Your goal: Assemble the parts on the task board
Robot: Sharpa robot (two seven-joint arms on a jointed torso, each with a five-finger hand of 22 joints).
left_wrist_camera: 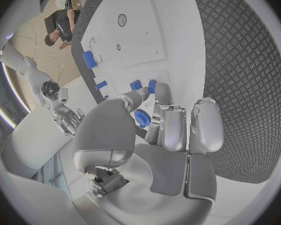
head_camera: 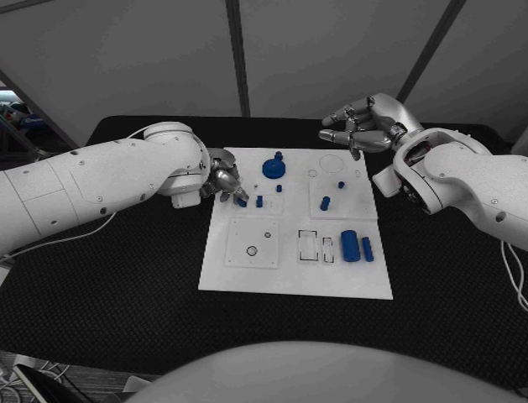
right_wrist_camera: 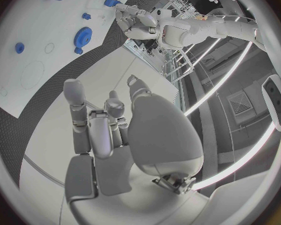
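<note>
While your left hand [head_camera: 224, 180] hovered at the task board's [head_camera: 298, 284] ten o'clock edge, its fingers [left_wrist_camera: 162, 96] curled down around a small blue part [head_camera: 242, 201]; I could not tell whether they truly clamped it. Your right hand [head_camera: 363, 122] hung above the black tabletop [head_camera: 118, 285] at one o'clock of the board, fingers loosely bent and holding nothing. On the board, a blue gear [head_camera: 274, 168] stood at twelve o'clock and two blue cylinders [head_camera: 356, 246] lay toward four o'clock.

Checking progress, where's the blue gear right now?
In the head view the blue gear stands at the task board's far edge, just right of the left hand.
</note>
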